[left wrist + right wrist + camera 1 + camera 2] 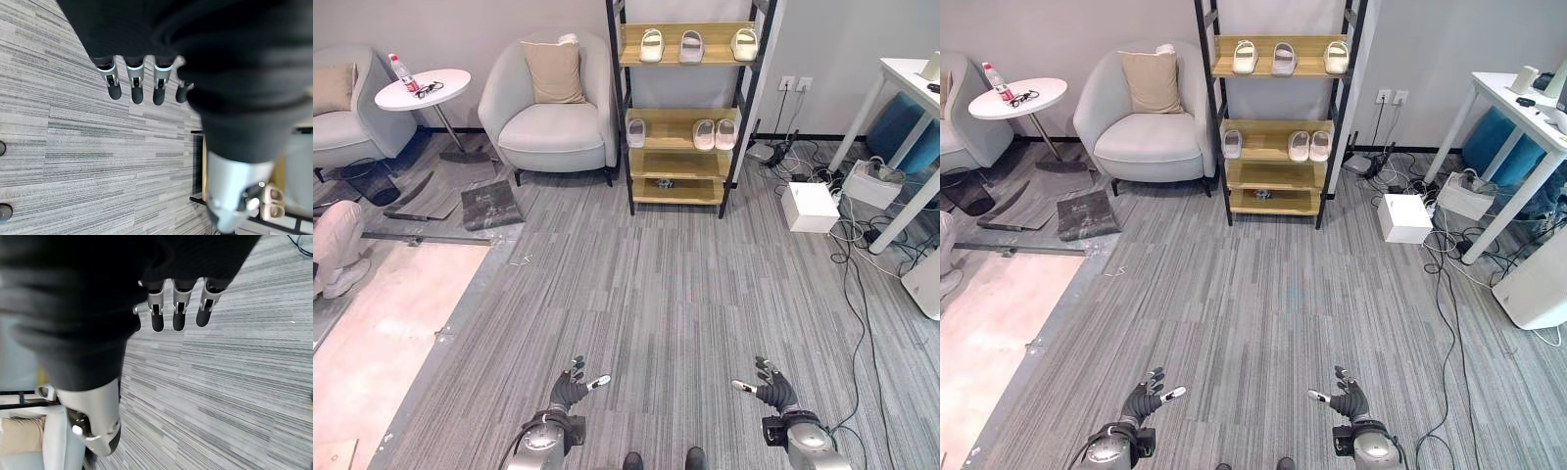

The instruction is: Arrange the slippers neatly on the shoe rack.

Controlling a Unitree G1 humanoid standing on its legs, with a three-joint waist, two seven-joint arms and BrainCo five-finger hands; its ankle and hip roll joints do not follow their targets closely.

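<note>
Left eye view: slippers (691,46) on shoe rack (680,162)

Matt wood shelves in the black metal shoe rack (690,122), over striped grey carpet (685,284)

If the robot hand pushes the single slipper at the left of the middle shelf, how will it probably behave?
The lone slipper looks like thick, soft foam, so it is probably light and slides easily on the smooth wooden shelf. It lies flat, so tipping or rolling seems unlikely. It may bend slightly if squeezed. Both robot hands, left and right, are open and far away.
</note>
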